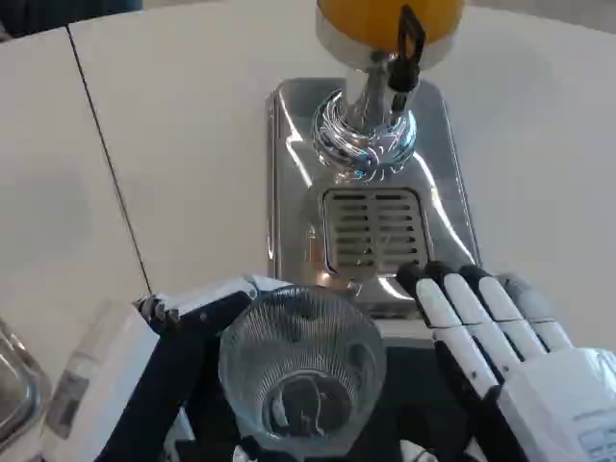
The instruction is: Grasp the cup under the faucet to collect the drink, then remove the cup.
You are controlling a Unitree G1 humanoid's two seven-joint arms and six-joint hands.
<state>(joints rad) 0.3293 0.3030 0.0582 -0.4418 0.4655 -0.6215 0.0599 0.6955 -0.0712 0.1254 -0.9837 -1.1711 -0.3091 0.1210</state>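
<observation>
One clear cup [302,371] is held upright in the air, mouth facing up, near the one dispenser's drip tray [371,229]. My left hand [188,332] is gripping its left side. My right hand [500,337] is raised just right of it, fingers extended, holding nothing.

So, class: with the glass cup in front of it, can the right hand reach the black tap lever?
Probably yes: the right hand is open beside the cup, and only bare drip tray lies before the lever.
</observation>
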